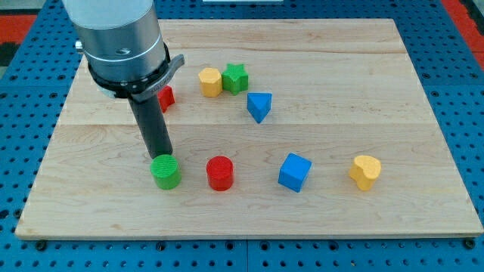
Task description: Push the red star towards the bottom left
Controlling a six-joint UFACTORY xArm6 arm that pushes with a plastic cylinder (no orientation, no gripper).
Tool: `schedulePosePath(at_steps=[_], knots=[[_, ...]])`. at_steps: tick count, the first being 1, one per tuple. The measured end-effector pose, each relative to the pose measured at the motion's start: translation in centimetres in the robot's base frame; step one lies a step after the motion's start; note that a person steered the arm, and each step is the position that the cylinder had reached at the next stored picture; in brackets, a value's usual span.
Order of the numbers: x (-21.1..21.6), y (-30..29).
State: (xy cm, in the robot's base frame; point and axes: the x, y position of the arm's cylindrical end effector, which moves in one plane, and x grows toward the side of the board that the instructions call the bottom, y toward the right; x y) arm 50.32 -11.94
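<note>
behind green cylinder (165, 171): my tip (159, 156); red star (165, 97) half hidden.

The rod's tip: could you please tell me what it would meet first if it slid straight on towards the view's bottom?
Most likely the green cylinder block. My tip sits just above it in the view, at or very near its upper edge; whether they already touch is unclear. The partly hidden red block lies behind the rod.

Pale wood-grain board (378, 91), matt ridged plastic blocks, brushed-metal arm housing (117, 34)
</note>
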Motion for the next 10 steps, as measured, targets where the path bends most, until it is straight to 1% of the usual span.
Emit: schedulePosePath(at_steps=[1, 2, 3, 4, 6, 7, 8, 9, 10], knots=[[0.0, 0.0], [-2.5, -0.7], [-4.3, 4.4], [-4.8, 8.8], [-6.3, 19.9], [-8.9, 22.2], [-10.0, 18.2], [-8.5, 12.3], [-10.4, 5.8]])
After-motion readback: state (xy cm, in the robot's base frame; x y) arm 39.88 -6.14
